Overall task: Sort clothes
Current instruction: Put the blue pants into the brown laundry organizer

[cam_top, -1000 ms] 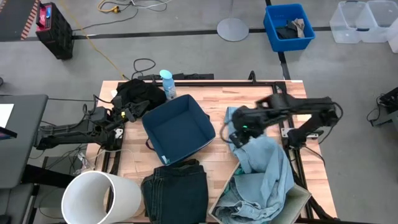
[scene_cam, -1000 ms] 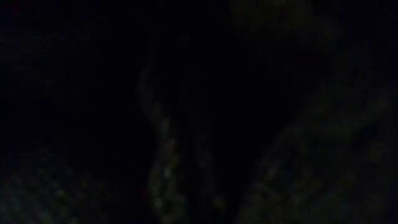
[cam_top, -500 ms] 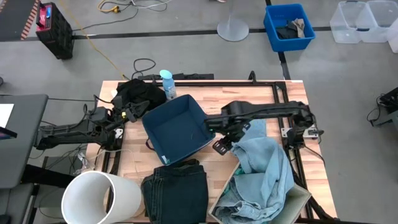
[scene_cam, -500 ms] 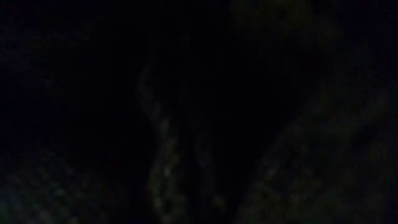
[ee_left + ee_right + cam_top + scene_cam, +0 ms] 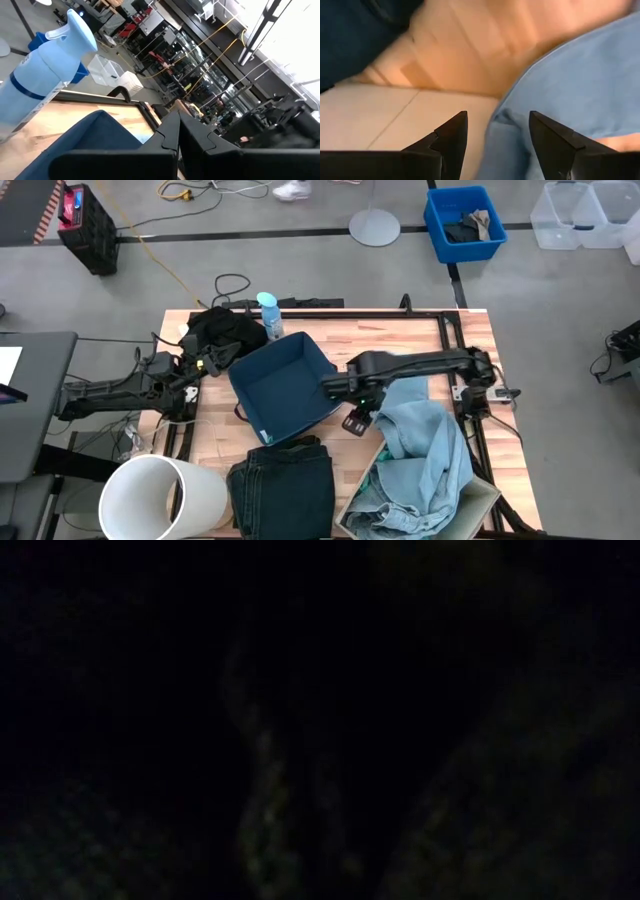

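Pale blue denim jeans (image 5: pixel 425 450) lie heaped at the table's near right and spill over a tan box (image 5: pixel 480 505). A bit of the turquoise top (image 5: pixel 372 502) peeks out below them. Dark navy jeans (image 5: pixel 282 485) lie at the near edge, and the black garment (image 5: pixel 222 330) lies far left. My right gripper (image 5: pixel 352 418) points down, open, over the bare wood beside the pale jeans' left edge (image 5: pixel 520 110); I see no touch. My left gripper (image 5: pixel 212 360) is shut with nothing between its fingers (image 5: pixel 177 135), next to the black garment.
A navy fabric bin (image 5: pixel 285 385) stands open mid-table, just left of my right gripper. A pale blue spray bottle (image 5: pixel 268 315) stands behind it. A white round bin (image 5: pixel 160 495) lies at the near left corner. The low view is dark.
My right arm has stretched out toward the table's left, and its gripper has sunk and rolled. It now hangs between the navy bin and the pale jeans, still open. The clothes have not moved.
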You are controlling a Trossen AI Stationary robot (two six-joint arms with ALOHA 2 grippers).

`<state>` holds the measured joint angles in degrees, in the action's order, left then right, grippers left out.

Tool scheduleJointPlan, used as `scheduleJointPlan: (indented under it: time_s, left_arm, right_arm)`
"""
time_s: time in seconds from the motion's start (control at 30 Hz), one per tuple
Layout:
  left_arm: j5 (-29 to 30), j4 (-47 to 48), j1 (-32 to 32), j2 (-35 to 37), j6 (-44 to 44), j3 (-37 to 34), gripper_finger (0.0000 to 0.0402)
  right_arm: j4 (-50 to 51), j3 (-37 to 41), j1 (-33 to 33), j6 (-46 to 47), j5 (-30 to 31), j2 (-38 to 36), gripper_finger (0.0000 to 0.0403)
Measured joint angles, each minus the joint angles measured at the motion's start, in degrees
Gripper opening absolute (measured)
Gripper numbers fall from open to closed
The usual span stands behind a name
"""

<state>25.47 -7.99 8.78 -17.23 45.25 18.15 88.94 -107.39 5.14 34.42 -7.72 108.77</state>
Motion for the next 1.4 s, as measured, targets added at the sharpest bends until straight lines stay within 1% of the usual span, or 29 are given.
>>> scheduleJointPlan:
  time_s: [0.17, 0.27, 0.3, 0.37, 0.47, 0.6, 0.67, 0.77, 0.83, 0.93, 1.07, 1.2, 1.4]
  left_arm:
    - [0.0, 0.0, 0.0, 0.0, 0.5, 0.0, 0.0000]
    - [0.0, 0.0, 0.0, 0.0, 0.6, 0.0, 0.0000]
    - [0.0, 0.0, 0.0, 0.0, 0.6, 0.0, 0.0000]
    - [0.0, 0.0, 0.0, 0.0, 0.4, 0.0, 0.0000]
    - [0.0, 0.0, 0.0, 0.0, -0.1, 0.0, 0.0000]
    - [0.0, 0.0, 0.0, 0.0, -0.2, 0.0, 0.0000]
    - [0.2, 0.0, 0.0, 0.0, -0.7, 0.0, 0.0000]
    - [0.7, 0.0, 0.0, 0.0, -1.4, 0.0, 0.0000]
    - [1.3, 0.0, 0.0, 0.0, -1.5, 0.0, 0.0000]
    - [1.3, 0.0, 0.0, 0.0, -1.5, 0.0, 0.0000]
    - [1.3, 0.0, 0.0, 0.0, -1.5, 0.0, 0.0000]
    - [1.3, 0.1, 0.0, 0.0, -1.5, 0.0, 0.0000]
    - [1.3, 1.3, 0.0, 0.0, -1.4, 0.0, 0.0000]
  right_arm:
    - [-3.4, -0.1, 0.5, 5.5, 10.4, -9.8, 0.0225]
    - [-2.1, 0.0, 0.4, 7.4, 17.3, -15.6, 0.0225]
    - [-1.4, 0.7, 0.2, 7.6, 18.5, -17.6, 0.0225]
    - [-0.9, 3.6, -0.8, 8.4, 18.8, -21.9, 0.0225]
    - [-1.5, 10.0, -1.5, 10.4, 17.9, -27.9, 0.0225]
    - [-8.1, 16.1, -1.2, 12.4, 11.6, -32.8, 0.0225]
    - [-9.7, 16.7, 0.0, 13.0, 10.0, -32.5, 0.0225]
    - [-9.6, 16.8, 1.4, 12.4, 8.2, -29.7, 0.0225]
    - [-9.8, 16.8, 2.0, 11.7, 5.3, -27.6, 0.0225]
    - [-10.1, 16.8, 2.0, 10.0, 1.1, -24.6, 0.0225]
    - [-10.1, 16.8, 1.8, 8.4, -0.2, -21.3, 0.0227]
    - [-9.4, 16.8, 0.7, 6.9, -5.1, -18.8, 0.0235]
    - [-9.5, 16.8, 0.7, 4.1, -9.4, -14.7, 0.0243]
